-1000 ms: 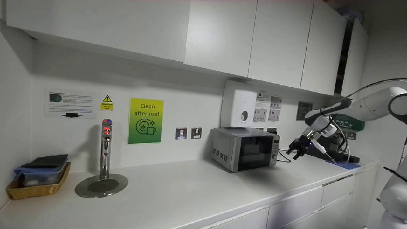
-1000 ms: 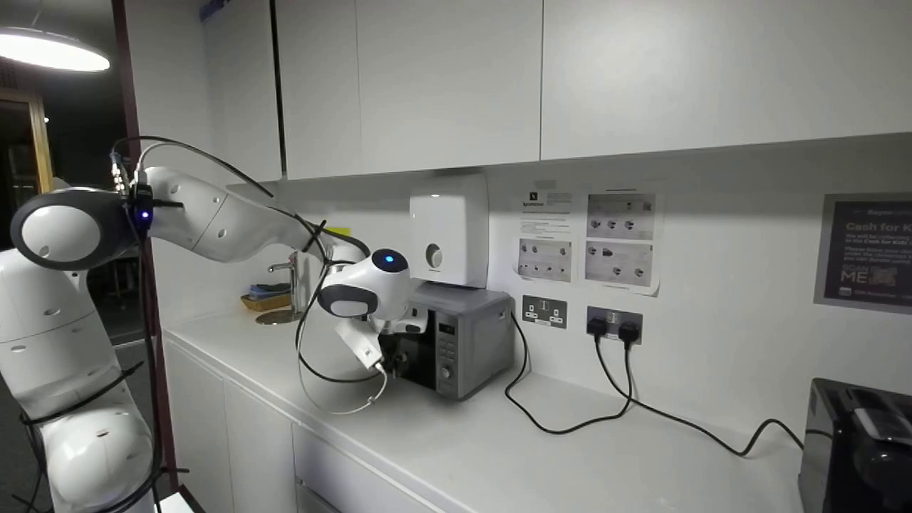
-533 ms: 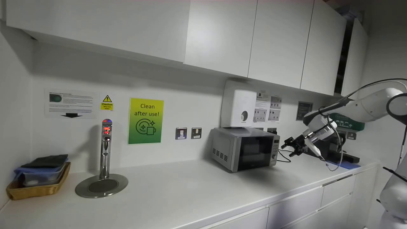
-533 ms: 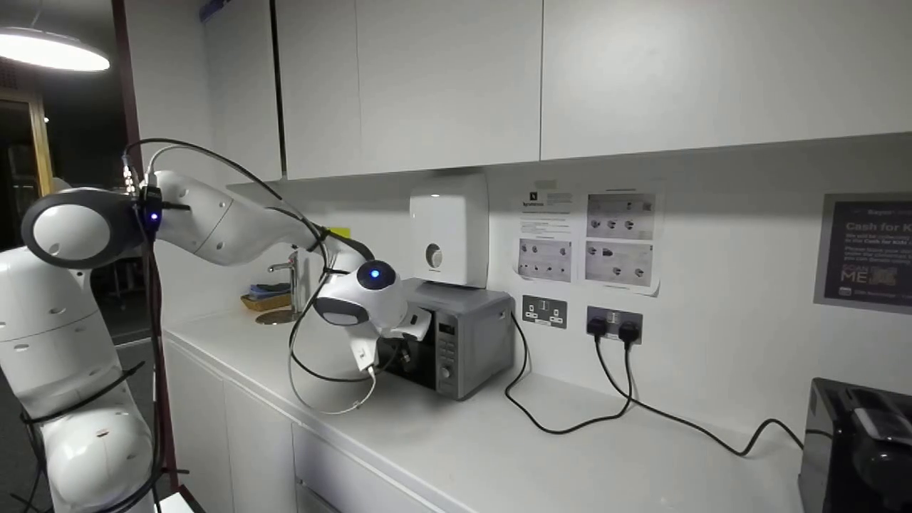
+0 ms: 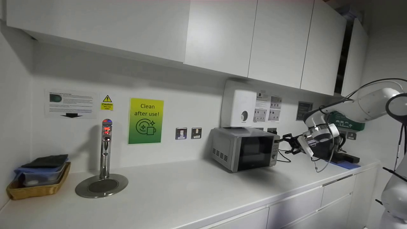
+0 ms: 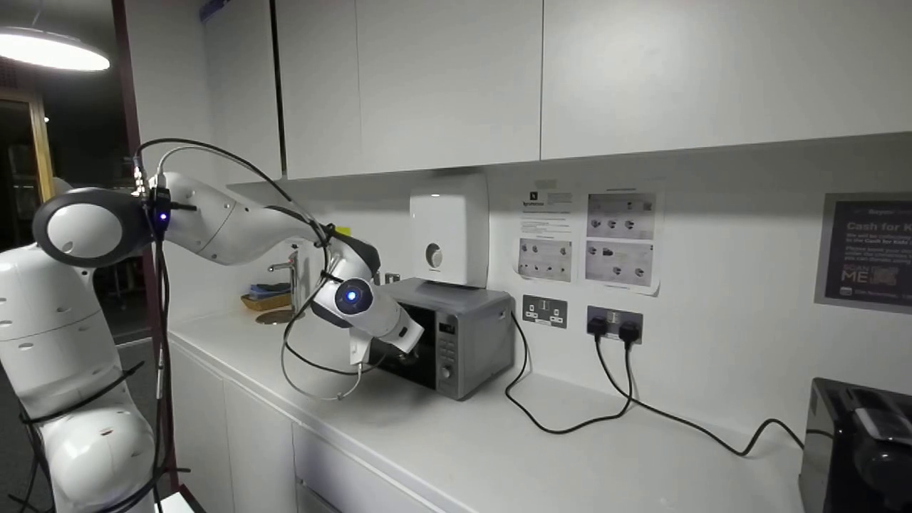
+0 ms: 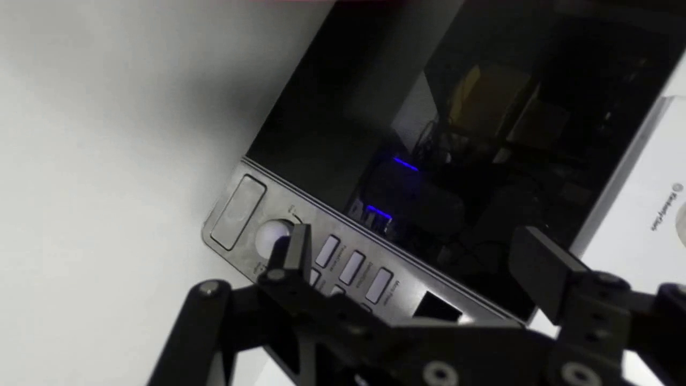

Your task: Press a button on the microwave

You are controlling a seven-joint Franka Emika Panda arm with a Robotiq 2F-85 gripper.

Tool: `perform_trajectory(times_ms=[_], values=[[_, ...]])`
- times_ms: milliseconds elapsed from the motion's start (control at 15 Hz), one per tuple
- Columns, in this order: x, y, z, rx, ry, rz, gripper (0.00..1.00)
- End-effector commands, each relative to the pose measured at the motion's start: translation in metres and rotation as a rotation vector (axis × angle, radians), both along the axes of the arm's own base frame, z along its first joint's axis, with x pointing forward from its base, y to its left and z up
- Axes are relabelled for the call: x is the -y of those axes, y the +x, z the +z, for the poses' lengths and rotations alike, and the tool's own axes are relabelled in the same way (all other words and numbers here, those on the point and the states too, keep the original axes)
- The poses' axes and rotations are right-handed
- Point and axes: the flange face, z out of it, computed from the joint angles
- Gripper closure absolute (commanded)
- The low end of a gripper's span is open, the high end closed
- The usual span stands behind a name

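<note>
Wrist view: microwave (image 7: 450, 155) ahead of the wide-spread pincer (image 7: 414, 238).

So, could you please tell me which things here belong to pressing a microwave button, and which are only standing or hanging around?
Belong to the job:
microwave
its buttons
gripper, open

Only around:
chrome tap
woven basket
white wall dispenser
"Clean after use!" sign
black appliance

All three views share the microwave (image 5: 246, 150), the wrist view nearest.
</note>
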Motion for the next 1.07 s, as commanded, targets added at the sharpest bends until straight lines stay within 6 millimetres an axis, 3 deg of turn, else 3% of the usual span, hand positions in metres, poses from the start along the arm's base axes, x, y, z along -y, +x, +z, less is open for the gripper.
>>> perform_trajectory(times_ms=[0,200,533,933,1000], values=[[0.003,0.0,0.008,0.102,0.115,-0.129,0.0],[0.005,-0.007,-0.001,0.147,0.167,-0.202,0.0],[0.012,-0.031,-0.018,-0.006,0.026,-0.361,0.0],[0.0,-0.038,-0.031,-0.095,0.059,-0.444,0.0],[-0.002,-0.036,-0.03,-0.094,0.083,-0.45,0.25]])
